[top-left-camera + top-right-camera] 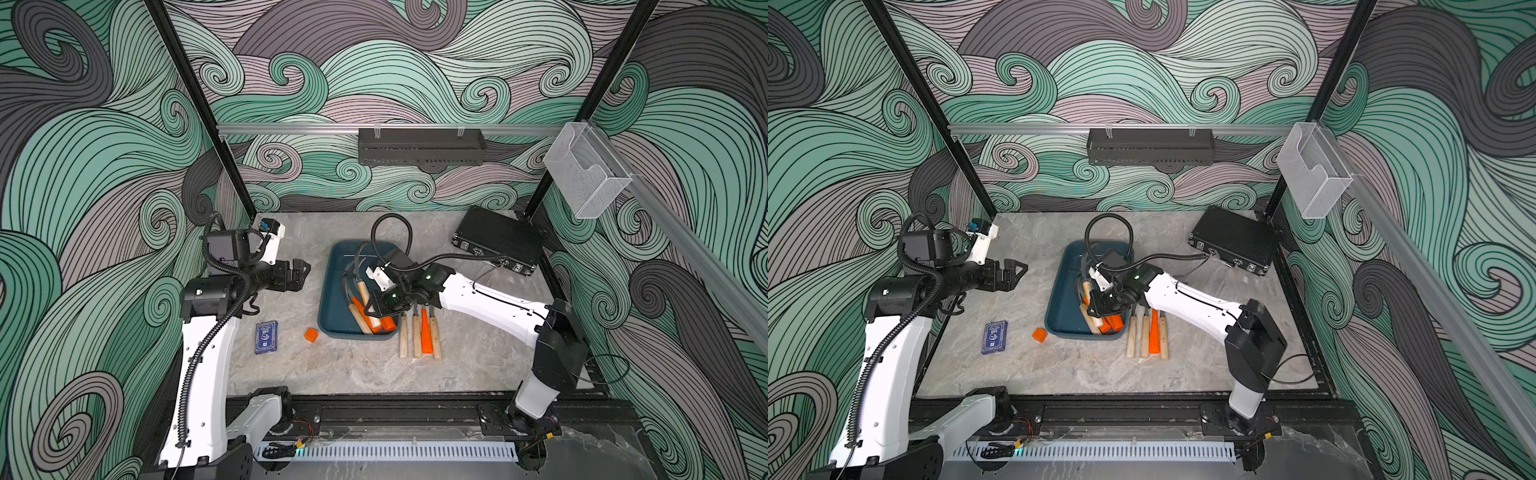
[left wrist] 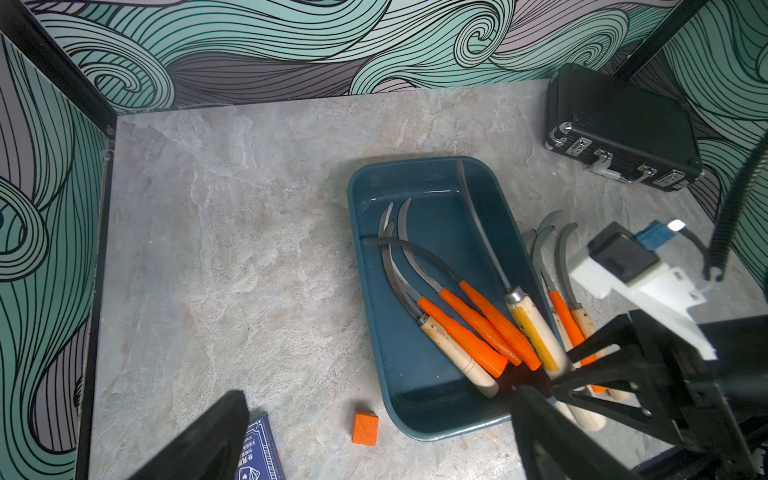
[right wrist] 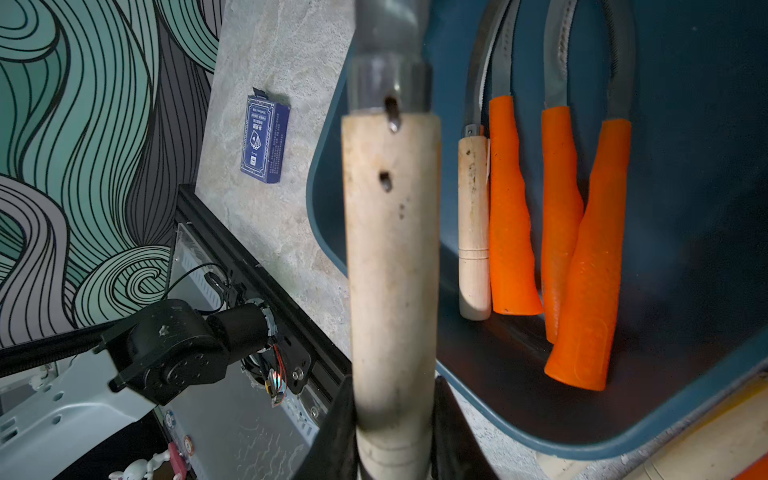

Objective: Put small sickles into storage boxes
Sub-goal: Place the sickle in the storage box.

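Note:
The dark teal storage box (image 1: pixel 337 309) (image 1: pixel 1064 303) (image 2: pixel 415 395) lies mid-table. Several small sickles (image 2: pixel 461 340) (image 3: pixel 511 208) rest inside it, orange handles and one wooden. My right gripper (image 1: pixel 371 311) (image 1: pixel 1092 307) (image 3: pixel 392 386) is shut on the end of a pale wooden-handled sickle (image 3: pixel 392 249) (image 2: pixel 536 332) (image 1: pixel 363 291), held above the box's near right part with its blade pointing toward the far end. Several more sickles (image 1: pixel 424 332) (image 1: pixel 1154 332) lie side by side on the table right of the box. My left gripper (image 1: pixel 301 272) (image 1: pixel 1017 270) (image 2: pixel 378 395) hovers open and empty left of the box.
A small orange cube (image 1: pixel 311 335) (image 2: pixel 365 428) and a blue card box (image 1: pixel 266 336) lie left of the box. A black latch case (image 1: pixel 498 241) sits in the far right corner. A clear bin (image 1: pixel 586 174) and a black shelf (image 1: pixel 419 145) hang on the walls.

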Controlling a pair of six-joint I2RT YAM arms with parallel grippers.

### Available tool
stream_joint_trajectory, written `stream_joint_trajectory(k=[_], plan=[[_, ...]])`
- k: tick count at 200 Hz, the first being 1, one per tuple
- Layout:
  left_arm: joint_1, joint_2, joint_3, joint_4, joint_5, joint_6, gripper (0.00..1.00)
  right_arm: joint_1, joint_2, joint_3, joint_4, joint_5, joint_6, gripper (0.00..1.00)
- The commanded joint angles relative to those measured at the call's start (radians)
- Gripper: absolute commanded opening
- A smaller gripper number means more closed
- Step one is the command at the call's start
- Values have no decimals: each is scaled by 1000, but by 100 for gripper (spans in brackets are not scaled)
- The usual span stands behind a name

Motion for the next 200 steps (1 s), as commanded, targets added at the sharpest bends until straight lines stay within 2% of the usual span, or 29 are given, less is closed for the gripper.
stream_joint_trajectory(k=[1,50,200], plan=[[9,-5,37,-25,24,21,98,6,34,34,3,2,-4,2],[9,4,41,-27,44,21,99,7,98,49,-7,5,0,2],[9,11,41,-41,62,24,99,1,278,182,-134,118,-38,3]])
